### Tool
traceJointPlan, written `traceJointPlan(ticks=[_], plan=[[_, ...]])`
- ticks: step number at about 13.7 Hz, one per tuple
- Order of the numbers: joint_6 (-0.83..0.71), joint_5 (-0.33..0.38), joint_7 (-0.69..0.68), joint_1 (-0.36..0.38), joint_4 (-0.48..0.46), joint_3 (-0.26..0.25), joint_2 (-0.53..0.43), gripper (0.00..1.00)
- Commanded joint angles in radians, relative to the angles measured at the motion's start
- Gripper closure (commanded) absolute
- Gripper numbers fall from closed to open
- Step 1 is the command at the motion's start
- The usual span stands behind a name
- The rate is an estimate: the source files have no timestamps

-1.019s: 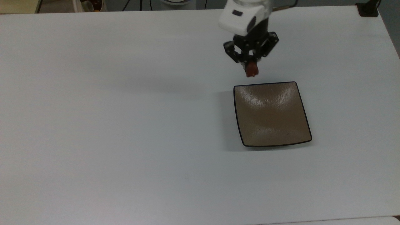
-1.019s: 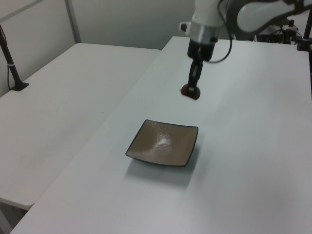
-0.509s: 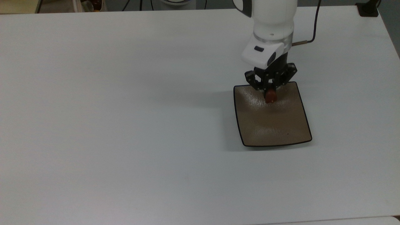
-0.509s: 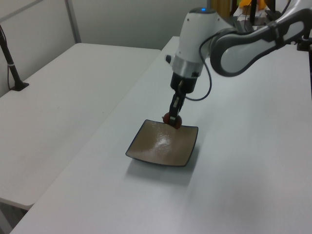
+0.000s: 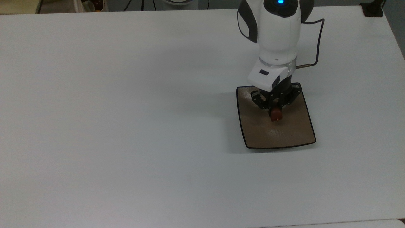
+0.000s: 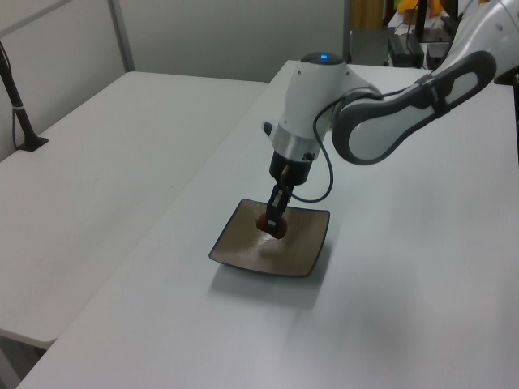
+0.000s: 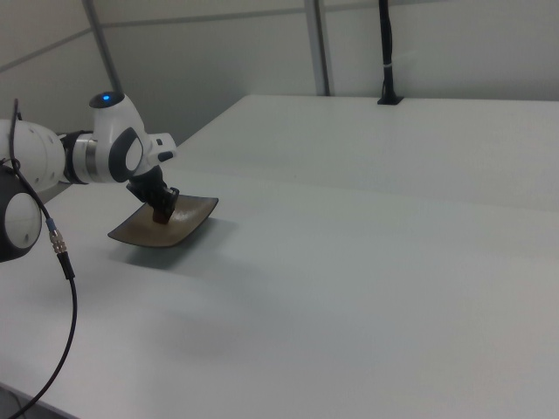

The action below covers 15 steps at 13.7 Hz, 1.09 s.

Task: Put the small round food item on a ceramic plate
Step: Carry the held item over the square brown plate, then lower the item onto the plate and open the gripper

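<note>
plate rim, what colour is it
The ceramic plate has a thin dark, nearly black rim around a tan-brown face, best seen in the top view.

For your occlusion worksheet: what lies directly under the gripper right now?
Under the gripper is the brown plate, with the small red food item pinched between its fingers. The plate's far edge is partly covered by the arm.

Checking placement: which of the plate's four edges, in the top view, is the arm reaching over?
The top view's upper edge of the ceramic plate; the other three edges lie uncovered.
</note>
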Motion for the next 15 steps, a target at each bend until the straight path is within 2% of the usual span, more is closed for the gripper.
traceJointPlan(ticks=[1, 4, 6, 7, 8, 9, 12, 15], plan=[[0.025, -0.029, 0.028, 0.024, 0.025, -0.018, 0.041, 0.72], [0.082, -0.031, 0.042, 0.022, 0.02, -0.018, 0.056, 0.61], [0.096, -0.031, 0.042, 0.021, 0.018, -0.018, 0.062, 0.41], [0.097, -0.031, 0.044, 0.018, 0.017, -0.018, 0.062, 0.29], [0.099, -0.029, 0.044, 0.015, 0.017, -0.017, 0.061, 0.11], [0.097, -0.031, 0.044, 0.015, 0.017, -0.018, 0.061, 0.0], [0.094, -0.032, 0.041, 0.006, 0.018, -0.018, 0.044, 0.0], [0.08, -0.049, 0.041, -0.011, 0.003, -0.025, -0.019, 0.0]])
